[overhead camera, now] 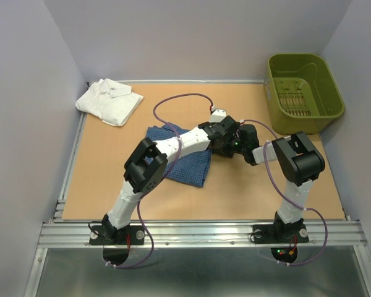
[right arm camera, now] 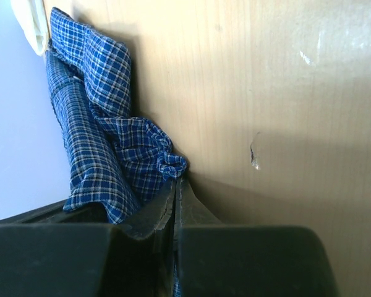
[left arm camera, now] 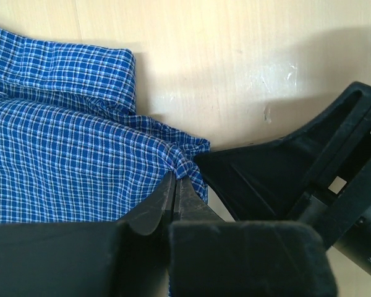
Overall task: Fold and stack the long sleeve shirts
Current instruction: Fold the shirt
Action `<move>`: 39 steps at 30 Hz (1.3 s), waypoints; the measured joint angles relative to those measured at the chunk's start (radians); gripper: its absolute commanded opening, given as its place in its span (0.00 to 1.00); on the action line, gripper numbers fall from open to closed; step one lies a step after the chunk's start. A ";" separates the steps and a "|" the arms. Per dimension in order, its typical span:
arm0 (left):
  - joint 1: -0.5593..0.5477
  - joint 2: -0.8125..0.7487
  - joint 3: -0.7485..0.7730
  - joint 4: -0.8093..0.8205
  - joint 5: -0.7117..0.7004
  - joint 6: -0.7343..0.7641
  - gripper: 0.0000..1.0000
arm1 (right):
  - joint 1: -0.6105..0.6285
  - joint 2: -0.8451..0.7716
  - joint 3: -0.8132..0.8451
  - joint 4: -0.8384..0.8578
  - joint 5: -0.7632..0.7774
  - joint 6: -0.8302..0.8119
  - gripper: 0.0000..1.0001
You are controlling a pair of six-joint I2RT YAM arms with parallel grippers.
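The dark blue checked shirt [overhead camera: 188, 164] lies partly folded in the middle of the table. Both grippers meet at its right edge. In the left wrist view my left gripper [left arm camera: 175, 178] is shut on a pinched corner of the blue shirt [left arm camera: 68, 154], with the right gripper's black body [left arm camera: 297, 179] just beside it. In the right wrist view my right gripper [right arm camera: 175, 180] is shut on a bunched fold of the blue shirt [right arm camera: 93, 142]. In the top view the left gripper [overhead camera: 224, 140] and right gripper [overhead camera: 240, 146] sit close together. The white shirt [overhead camera: 109, 101] lies folded at the back left.
An olive-green plastic basket [overhead camera: 303, 93] stands at the back right corner. Bare wooden table [overhead camera: 105, 173] shows on the left and in front of the blue shirt. Purple cables loop over both arms.
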 measured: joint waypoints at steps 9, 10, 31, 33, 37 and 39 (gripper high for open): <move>-0.017 -0.007 -0.069 0.070 0.023 0.054 0.10 | 0.006 -0.013 -0.002 -0.013 0.020 0.000 0.01; -0.018 -0.007 -0.079 0.077 0.028 0.056 0.11 | 0.007 -0.019 -0.005 -0.020 0.028 -0.001 0.05; 0.240 -0.542 -0.342 0.267 0.150 0.088 0.71 | 0.014 -0.316 0.019 -0.366 0.201 -0.151 0.45; 0.323 -0.569 -0.403 0.294 0.161 0.098 0.69 | 0.023 -0.321 0.056 -0.375 0.174 -0.157 0.45; 0.464 -0.535 -0.483 0.310 0.181 0.127 0.66 | 0.094 -0.306 0.167 -0.384 0.118 -0.165 0.45; 0.510 -0.485 -0.488 0.315 0.202 0.143 0.66 | 0.127 -0.284 0.206 -0.369 0.095 -0.164 0.44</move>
